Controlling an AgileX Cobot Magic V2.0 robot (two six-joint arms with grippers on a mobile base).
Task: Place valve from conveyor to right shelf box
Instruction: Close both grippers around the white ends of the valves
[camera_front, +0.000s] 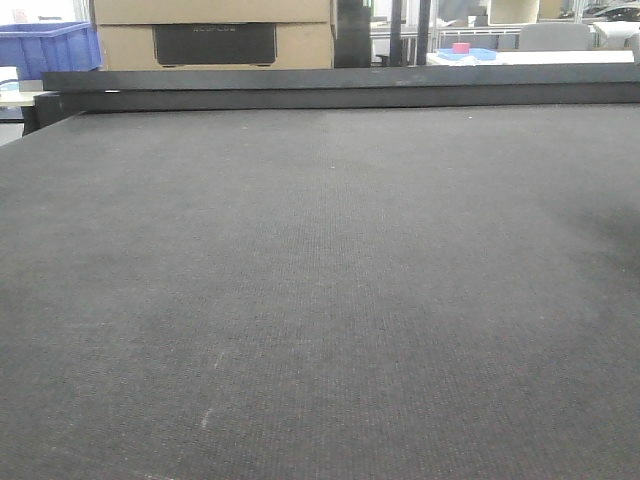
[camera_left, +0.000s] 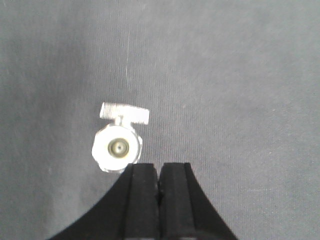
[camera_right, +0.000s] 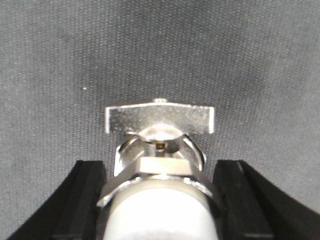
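right gripper: jaws set against both sides of valve, its handle at the far end; grasp made, I judge | left gripper: jaws pressed together, empty | second valve lies on conveyor counter, just far-left of them | left: lift, carry right, release into shelf box — not in view

Conveyor was matt dark woven cloth, faintly scuffed. Valve was bright glossy metal. Right gripper fingers looked smooth matt black plastic or rubber.
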